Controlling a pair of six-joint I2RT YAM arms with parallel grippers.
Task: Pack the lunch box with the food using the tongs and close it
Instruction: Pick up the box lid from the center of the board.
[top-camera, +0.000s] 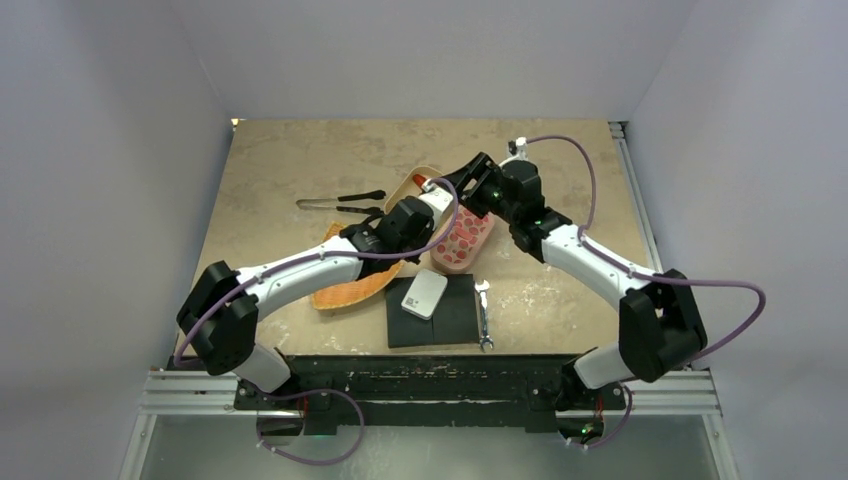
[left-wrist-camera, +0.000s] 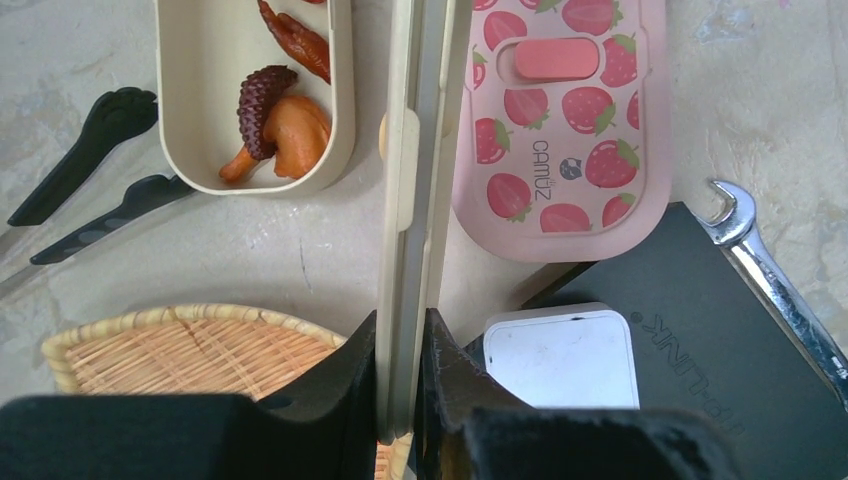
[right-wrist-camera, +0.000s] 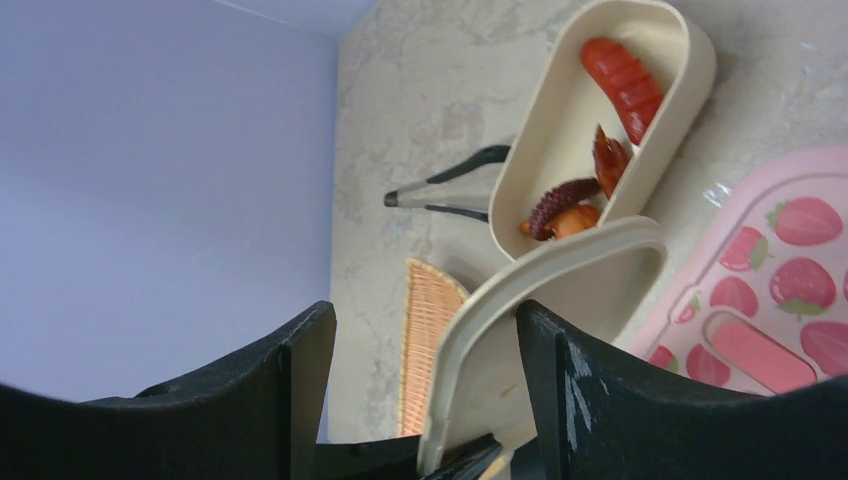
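cream lid (left-wrist-camera: 410, 150) is pinched edge-on by the left gripper (left-wrist-camera: 400, 335), right gripper (right-wrist-camera: 420, 325) is spread open either side of it, food (right-wrist-camera: 622, 75) is sat in the lunch box (right-wrist-camera: 560, 120), tongs (right-wrist-camera: 452, 184) are laid just beside it

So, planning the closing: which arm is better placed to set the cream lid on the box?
Left: the left gripper is shut on the cream lid beside the box; the right gripper stands open.

Lab: blank-walled table (top-camera: 290, 170), aluminium frame (top-camera: 200, 398).
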